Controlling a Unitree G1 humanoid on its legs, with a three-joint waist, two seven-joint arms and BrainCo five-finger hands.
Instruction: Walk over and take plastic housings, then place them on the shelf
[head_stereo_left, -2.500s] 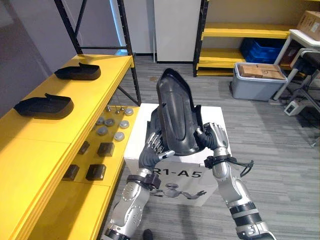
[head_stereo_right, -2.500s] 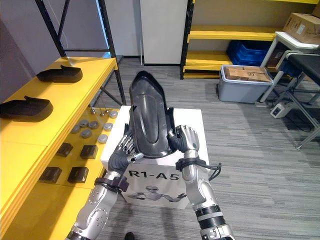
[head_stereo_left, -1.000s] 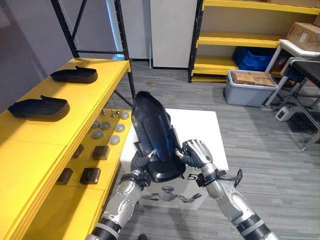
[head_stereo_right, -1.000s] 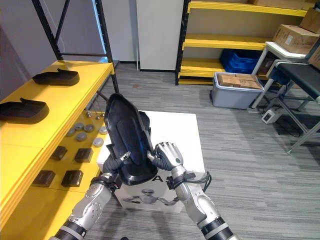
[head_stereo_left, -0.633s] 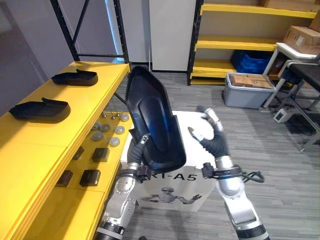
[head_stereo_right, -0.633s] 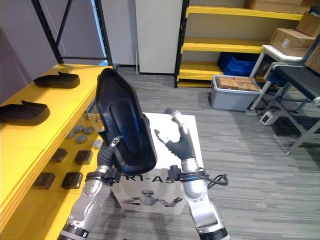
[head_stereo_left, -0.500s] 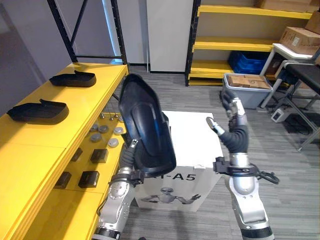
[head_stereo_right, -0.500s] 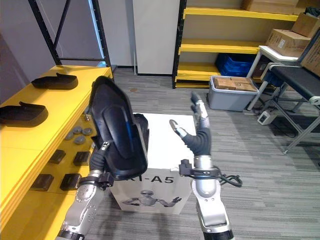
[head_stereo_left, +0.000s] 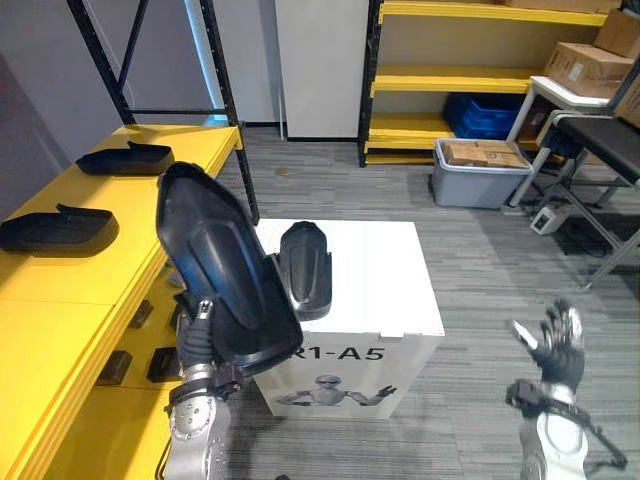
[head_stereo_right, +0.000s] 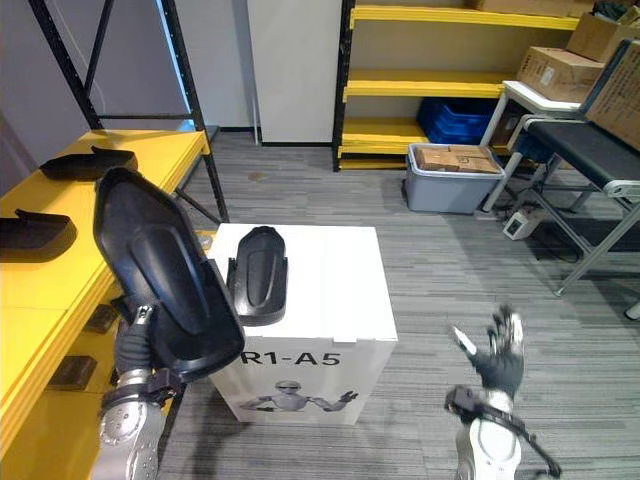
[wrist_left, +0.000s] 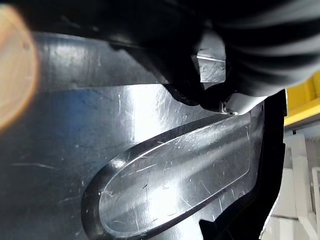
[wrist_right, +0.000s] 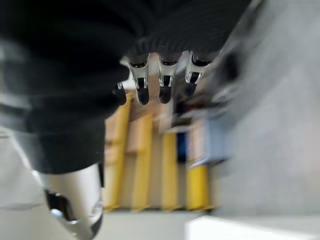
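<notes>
A large black plastic housing (head_stereo_left: 225, 285) stands nearly upright, lifted at the left of the white box (head_stereo_left: 385, 290). My left hand (head_stereo_left: 199, 335) is shut on its lower end from behind; the left wrist view looks along the housing's glossy hollow side (wrist_left: 150, 150). A smaller black housing (head_stereo_left: 305, 268) lies on the box top. Two more housings (head_stereo_left: 125, 158) (head_stereo_left: 55, 228) rest on the yellow shelf (head_stereo_left: 60, 300) at my left. My right hand (head_stereo_left: 555, 345) hangs low at the right over the floor, open, with its fingers (wrist_right: 162, 75) straight.
Small dark blocks (head_stereo_left: 112, 365) lie on the shelf's lower level. A black rack post (head_stereo_left: 228, 110) rises at the shelf's far end. A grey bin (head_stereo_left: 478, 180) with cardboard, a blue crate and a yellow rack stand at the back; a table frame is at the right.
My right hand let go of the large housing, opened and dropped away to the lower right. The left hand alone swung the housing left toward the shelf, uncovering the smaller housing on the box.
</notes>
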